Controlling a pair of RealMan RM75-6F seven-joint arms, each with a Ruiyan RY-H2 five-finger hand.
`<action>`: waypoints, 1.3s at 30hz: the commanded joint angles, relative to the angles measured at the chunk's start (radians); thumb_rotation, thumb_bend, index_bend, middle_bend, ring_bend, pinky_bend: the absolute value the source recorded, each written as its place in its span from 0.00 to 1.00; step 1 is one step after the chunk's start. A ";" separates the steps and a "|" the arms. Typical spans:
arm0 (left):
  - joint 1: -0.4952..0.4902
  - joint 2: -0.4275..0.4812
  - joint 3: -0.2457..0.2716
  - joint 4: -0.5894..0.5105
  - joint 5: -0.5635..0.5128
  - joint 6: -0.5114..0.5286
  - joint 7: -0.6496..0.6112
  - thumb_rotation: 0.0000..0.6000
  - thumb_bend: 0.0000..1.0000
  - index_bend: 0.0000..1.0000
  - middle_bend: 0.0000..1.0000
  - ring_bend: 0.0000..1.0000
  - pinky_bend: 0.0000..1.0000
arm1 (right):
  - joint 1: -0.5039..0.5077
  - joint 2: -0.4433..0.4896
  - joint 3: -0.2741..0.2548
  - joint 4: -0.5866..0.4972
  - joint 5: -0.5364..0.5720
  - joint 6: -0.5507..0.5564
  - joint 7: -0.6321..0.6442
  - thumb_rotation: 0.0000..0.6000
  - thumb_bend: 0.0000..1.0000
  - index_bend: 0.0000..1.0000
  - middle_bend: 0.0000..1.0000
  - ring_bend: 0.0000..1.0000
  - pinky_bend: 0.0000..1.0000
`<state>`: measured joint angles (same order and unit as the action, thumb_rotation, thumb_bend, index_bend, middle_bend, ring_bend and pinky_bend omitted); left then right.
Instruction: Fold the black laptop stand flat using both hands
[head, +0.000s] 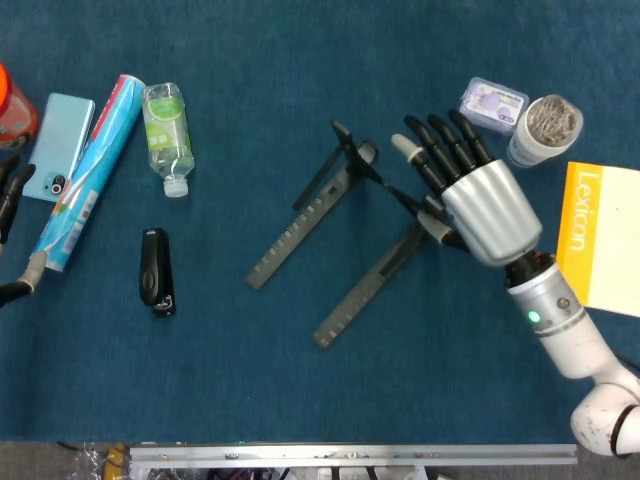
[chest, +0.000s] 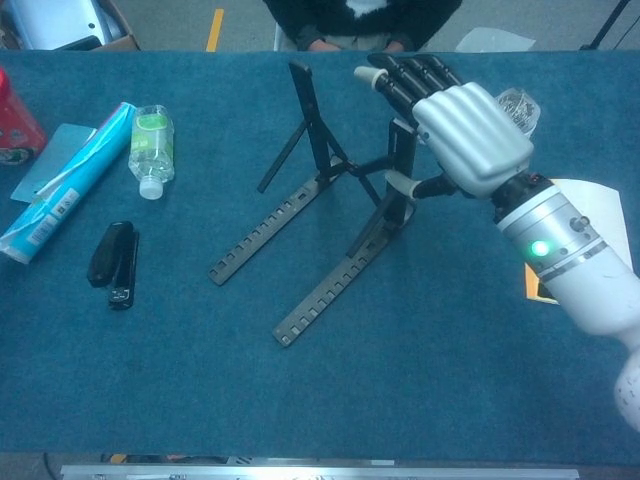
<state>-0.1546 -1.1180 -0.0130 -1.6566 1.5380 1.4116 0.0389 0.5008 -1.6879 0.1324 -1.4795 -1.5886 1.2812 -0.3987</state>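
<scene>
The black laptop stand (head: 300, 235) (chest: 260, 240) sits mid-table with its two notched rails flat and both support arms raised upright. My right hand (head: 485, 205) (chest: 470, 125) is at the stand's right side. It hooks the right upright with its thumb, its straight fingers clear of it. The thumb (chest: 402, 185) crosses the front of that upright. Of my left hand only dark fingertips (head: 24, 268) show, at the far left edge of the head view beside the tube, away from the stand. Its grip is hidden.
Left of the stand lie a black stapler (head: 155, 270), a water bottle (head: 165, 135), a toothpaste tube (head: 85, 175) and a phone (head: 55, 145). At the right are a cup of clips (head: 545, 130), a clear box (head: 492, 103) and a yellow book (head: 600, 240).
</scene>
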 joint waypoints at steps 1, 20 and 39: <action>0.000 0.000 0.000 0.000 0.001 0.000 0.000 1.00 0.34 0.00 0.04 0.00 0.00 | -0.005 0.005 0.004 0.001 0.006 0.010 0.002 1.00 0.25 0.00 0.00 0.00 0.00; -0.004 -0.002 0.003 -0.001 0.002 -0.002 0.009 1.00 0.34 0.00 0.04 0.00 0.00 | -0.001 0.018 0.026 0.020 0.035 0.029 0.039 1.00 0.24 0.00 0.00 0.00 0.00; -0.009 -0.008 0.006 0.003 0.001 -0.013 0.012 1.00 0.34 0.00 0.04 0.00 0.00 | -0.035 0.067 0.029 0.045 0.074 0.068 0.042 1.00 0.24 0.00 0.00 0.00 0.00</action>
<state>-0.1636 -1.1258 -0.0069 -1.6539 1.5385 1.3985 0.0505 0.4681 -1.6223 0.1625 -1.4369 -1.5167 1.3472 -0.3580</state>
